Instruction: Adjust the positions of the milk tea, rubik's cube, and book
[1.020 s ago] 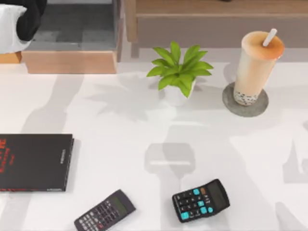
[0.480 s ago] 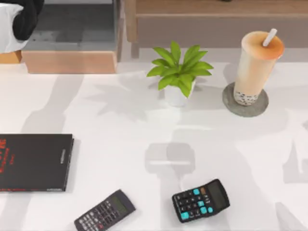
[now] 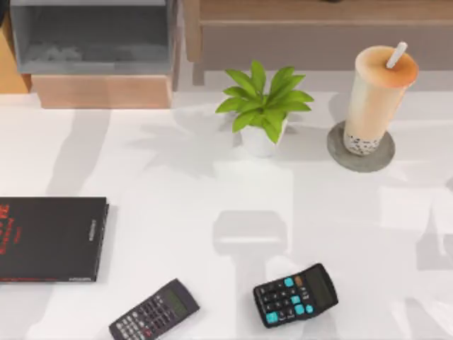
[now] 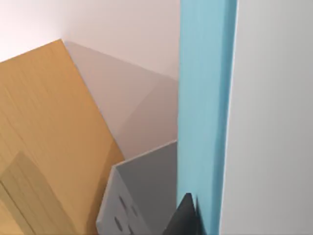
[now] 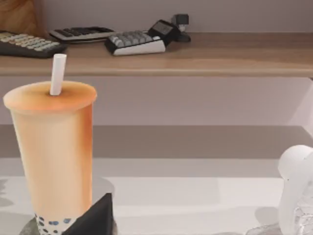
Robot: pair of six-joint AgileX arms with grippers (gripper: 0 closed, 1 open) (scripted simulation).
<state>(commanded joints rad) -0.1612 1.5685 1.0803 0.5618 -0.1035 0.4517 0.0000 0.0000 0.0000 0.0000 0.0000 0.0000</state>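
The milk tea (image 3: 375, 99) stands upright on a grey coaster (image 3: 361, 157) at the back right of the table. The right wrist view has the milk tea (image 5: 54, 147) ahead. My right gripper (image 5: 98, 215) is still well short of the cup, one dark finger showing beside its base, holding nothing. In the left wrist view the book (image 4: 205, 107) fills the right half, its teal cover edge beside pale pages. My left gripper (image 4: 193, 215) is shut on it, a dark fingertip (image 4: 186, 218) pressed to the cover. The rubik's cube is out of view.
A potted plant (image 3: 262, 106) stands mid-back. A flat black book (image 3: 49, 239) lies at the left edge, with two calculators (image 3: 154, 310) (image 3: 295, 295) near the front. A grey open box (image 3: 92, 35) sits back left beside a wooden shelf (image 3: 318, 14). A white object (image 5: 298, 186) is near the cup.
My left arm, with the pale thing it carried, has gone out past the top view's upper-left corner, uncovering the grey box. Nothing on the table moved.
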